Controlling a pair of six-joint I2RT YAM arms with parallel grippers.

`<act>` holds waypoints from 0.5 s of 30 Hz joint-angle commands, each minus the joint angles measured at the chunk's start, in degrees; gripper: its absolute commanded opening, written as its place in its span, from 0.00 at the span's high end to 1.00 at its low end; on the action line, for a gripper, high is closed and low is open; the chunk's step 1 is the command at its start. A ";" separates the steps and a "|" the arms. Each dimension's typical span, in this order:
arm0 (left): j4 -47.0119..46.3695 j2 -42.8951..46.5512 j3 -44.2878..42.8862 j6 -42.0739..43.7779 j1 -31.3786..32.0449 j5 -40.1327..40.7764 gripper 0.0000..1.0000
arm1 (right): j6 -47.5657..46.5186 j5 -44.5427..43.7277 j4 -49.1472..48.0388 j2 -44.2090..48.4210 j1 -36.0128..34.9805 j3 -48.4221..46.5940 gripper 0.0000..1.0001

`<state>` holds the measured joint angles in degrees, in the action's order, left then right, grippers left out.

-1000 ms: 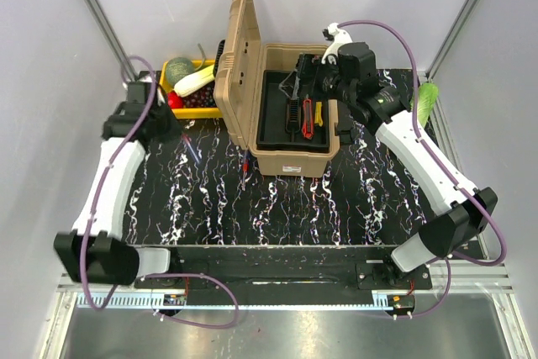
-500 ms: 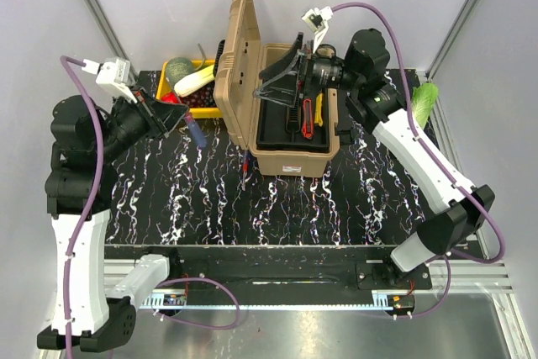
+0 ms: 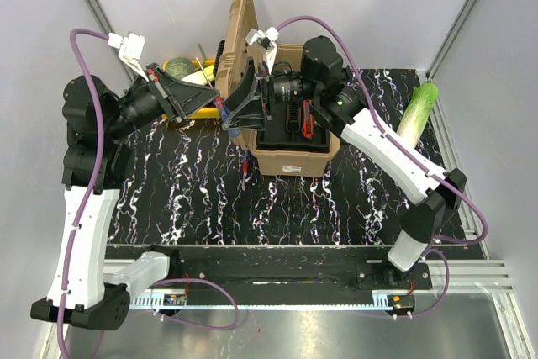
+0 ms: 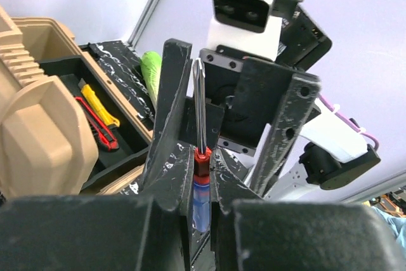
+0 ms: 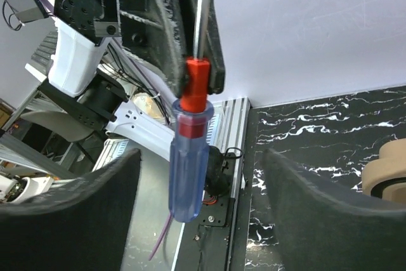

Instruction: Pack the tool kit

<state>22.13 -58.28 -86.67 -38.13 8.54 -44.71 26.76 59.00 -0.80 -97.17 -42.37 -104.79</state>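
The screwdriver (image 5: 190, 157) has a clear blue handle, a red collar and a bare steel shaft. It hangs in the air just left of the open tan toolbox (image 3: 290, 161). My left gripper (image 3: 212, 100) is clenched on it. My right gripper (image 3: 236, 105) is spread wide, fingers either side.

Bright, even lighting; close foregrounds blur in wrist views.
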 commanded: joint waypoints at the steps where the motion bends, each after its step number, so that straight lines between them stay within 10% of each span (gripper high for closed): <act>1: -7.01 -0.87 -3.41 -2.91 0.96 -2.75 1.00 | -1.63 -1.43 3.25 -0.30 -0.35 -3.92 0.24; 5: -7.28 -1.75 -4.47 -2.92 1.48 -2.93 0.98 | -1.72 -2.05 4.14 -0.74 -0.52 -4.63 0.66; 7: -7.37 -2.19 -4.64 -2.74 1.75 -3.19 0.72 | -1.80 -3.10 4.14 -0.75 -0.35 -4.81 0.97; 11: -2.37 -2.28 -7.19 3.21 1.75 -0.57 0.20 | -4.52 -13.52 3.00 2.76 -0.35 -1.39 1.00; 15: 7.91 -1.22 -9.39 12.18 1.75 7.69 0.03 | -7.07 -31.44 -3.41 9.17 -0.35 6.07 1.00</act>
<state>23.79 -61.08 -92.60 -34.81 10.20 -43.75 23.20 45.63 2.31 -95.53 -42.63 -103.11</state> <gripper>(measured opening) 0.944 0.183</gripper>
